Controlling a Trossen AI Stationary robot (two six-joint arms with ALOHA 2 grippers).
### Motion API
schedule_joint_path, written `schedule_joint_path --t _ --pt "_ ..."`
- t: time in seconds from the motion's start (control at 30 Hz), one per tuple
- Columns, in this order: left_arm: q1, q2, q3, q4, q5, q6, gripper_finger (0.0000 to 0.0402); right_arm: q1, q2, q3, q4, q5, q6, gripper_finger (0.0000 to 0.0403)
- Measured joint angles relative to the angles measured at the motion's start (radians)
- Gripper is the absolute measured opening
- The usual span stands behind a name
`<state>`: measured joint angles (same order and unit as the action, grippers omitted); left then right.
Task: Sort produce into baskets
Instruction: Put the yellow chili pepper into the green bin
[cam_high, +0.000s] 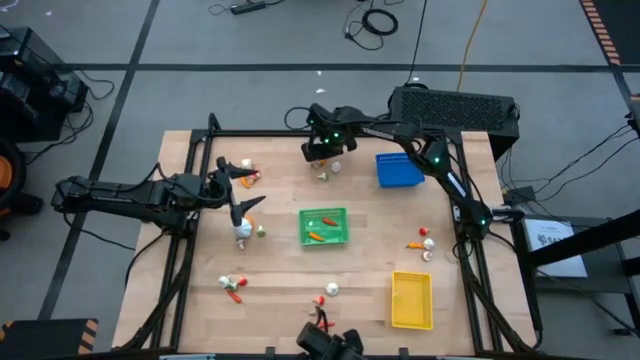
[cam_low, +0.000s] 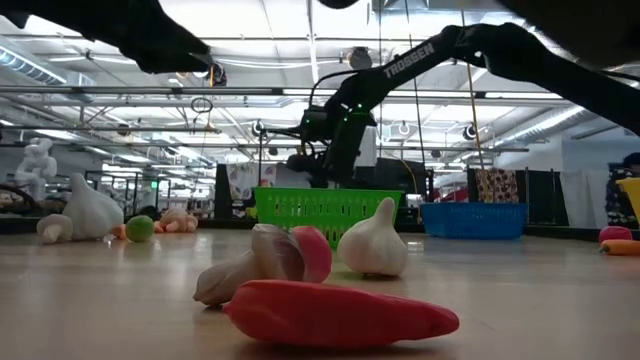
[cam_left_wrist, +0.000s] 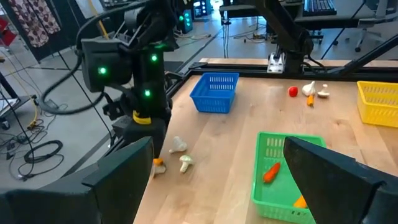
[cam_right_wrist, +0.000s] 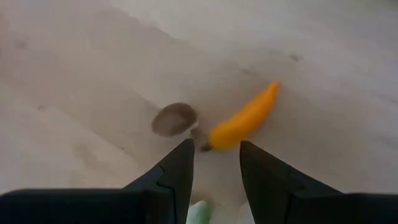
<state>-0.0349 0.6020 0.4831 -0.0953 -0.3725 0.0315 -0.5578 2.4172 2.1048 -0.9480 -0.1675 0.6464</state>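
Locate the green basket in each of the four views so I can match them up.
High view: the green basket sits at the table's middle, between the two arms.
Low view: it stands in the mid-distance at centre, behind the white garlic piece.
Left wrist view: low in the picture, partly behind a finger.
Right wrist view: not in it.
Shared landmark: the blue basket, also seen in the low and left wrist views.

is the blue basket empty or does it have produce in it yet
Empty, as far as the pictures show: the blue basket shows only bare mesh from above and in the left wrist view, while the green basket already holds orange pieces.
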Motion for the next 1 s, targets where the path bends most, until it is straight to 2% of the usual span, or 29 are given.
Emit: schedule_joint_path --t 0.27,0.47,0.77,1.0 --pt "0.0 0.0 0.0 0.013 0.001 0.0 0.0365 0.001 0.0 0.002 0.008 0.035 0.009 0.0121" --pt "0.0 0.0 0.0 0.043 0.001 0.0 0.0365 -0.018 0.042 0.002 0.018 -0.039 0.047 0.0121" --pt "0.0 0.0 0.0 0.069 0.001 0.018 0.0365 -0.023 0.039 0.003 0.032 -0.044 0.048 0.0121" --pt "0.0 0.0 0.0 0.071 0.001 0.027 0.0365 -0.017 0.038 0.003 0.039 -0.033 -0.089 0.0121"
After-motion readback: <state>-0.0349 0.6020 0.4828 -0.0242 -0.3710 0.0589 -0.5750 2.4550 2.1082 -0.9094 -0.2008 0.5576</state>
